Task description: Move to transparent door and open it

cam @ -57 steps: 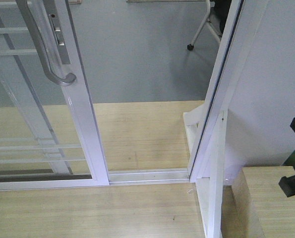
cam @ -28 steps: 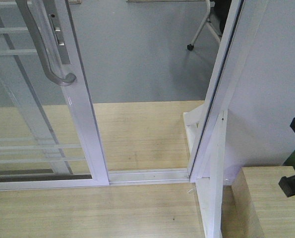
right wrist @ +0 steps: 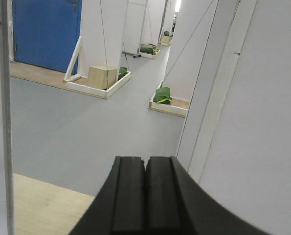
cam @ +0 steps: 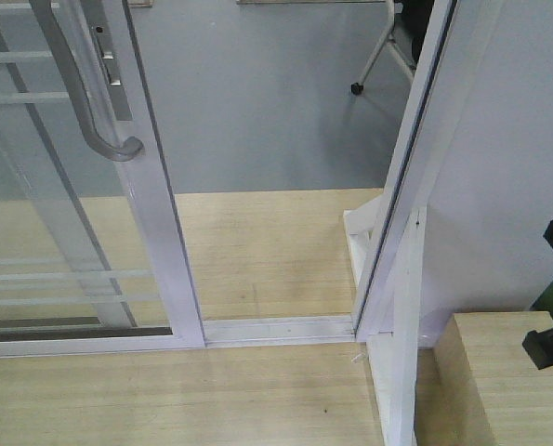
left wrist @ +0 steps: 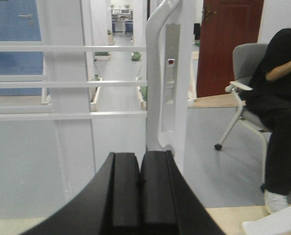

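While nothing shifted since before, transparent door (cam: 151,232) partly open, both hands (left wrist: 140,191) (right wrist: 145,191) closed, empty.

Pale wooden floor (cam: 257,251) lies on both sides of the white sliding track (cam: 276,328). Beyond the track it meets grey floor (cam: 257,102), where a chair's castor (cam: 357,89) rests. Right of the track stands a wooden box (cam: 499,372).

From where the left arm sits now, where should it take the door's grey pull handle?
Grip the handle on its straight vertical bar, above the lower bend where it curves back into the transparent door frame. Come straight ahead with the left gripper, jaws opened first: they are shut now, in front of it.
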You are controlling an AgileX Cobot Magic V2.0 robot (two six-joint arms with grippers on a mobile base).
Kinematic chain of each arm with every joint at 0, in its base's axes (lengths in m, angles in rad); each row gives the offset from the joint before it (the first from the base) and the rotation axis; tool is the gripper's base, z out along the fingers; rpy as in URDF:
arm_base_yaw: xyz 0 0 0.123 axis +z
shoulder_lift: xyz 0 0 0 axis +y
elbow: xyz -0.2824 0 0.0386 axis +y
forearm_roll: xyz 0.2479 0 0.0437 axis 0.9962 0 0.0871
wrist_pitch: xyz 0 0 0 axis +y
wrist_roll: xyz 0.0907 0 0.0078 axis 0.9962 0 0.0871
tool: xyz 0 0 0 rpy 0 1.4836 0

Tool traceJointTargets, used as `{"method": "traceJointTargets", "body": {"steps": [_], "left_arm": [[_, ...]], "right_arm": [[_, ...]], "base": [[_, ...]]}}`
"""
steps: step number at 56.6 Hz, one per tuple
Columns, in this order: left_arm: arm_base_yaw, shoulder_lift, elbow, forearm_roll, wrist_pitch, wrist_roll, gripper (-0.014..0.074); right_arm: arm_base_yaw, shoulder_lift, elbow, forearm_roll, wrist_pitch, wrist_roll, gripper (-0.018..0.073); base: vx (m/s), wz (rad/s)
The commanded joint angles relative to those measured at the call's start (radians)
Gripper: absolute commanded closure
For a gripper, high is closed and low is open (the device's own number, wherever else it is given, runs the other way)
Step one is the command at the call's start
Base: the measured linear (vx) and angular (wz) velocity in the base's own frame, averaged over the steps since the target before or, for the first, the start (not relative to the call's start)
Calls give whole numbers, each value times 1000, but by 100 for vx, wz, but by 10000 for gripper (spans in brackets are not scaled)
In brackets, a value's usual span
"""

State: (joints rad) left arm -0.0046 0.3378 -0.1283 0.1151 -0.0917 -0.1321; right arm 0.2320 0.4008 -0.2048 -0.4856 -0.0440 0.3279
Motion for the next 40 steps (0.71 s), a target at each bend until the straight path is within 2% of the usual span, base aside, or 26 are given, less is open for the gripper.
{"method": "traceJointTargets", "body": {"steps": [1,7,15,28,33,40], "left_arm": [[-6,7,-31,-181,-68,199,596],[-6,7,-31,-242,-68,277,596],[-6,7,-31,-243,-57,281,596],[-5,-149,-4,-205,163,284,596],[-5,-224,67,-199,151,281,596],[-5,-320,186,-199,92,236,596]], "right_arm": [[-3,2,-28,-1,-82,1,561],[-3,2,-28,-1,-80,1,561],[-3,2,-28,-1,-80,1,561],[-3,2,-28,-1,-80,1,561],[-3,2,-28,-1,-80,1,561],[-3,2,-28,-1,-80,1,561]], "base": [[0,0],[0,0],[0,0],[0,0],[0,0],[0,0]]}}
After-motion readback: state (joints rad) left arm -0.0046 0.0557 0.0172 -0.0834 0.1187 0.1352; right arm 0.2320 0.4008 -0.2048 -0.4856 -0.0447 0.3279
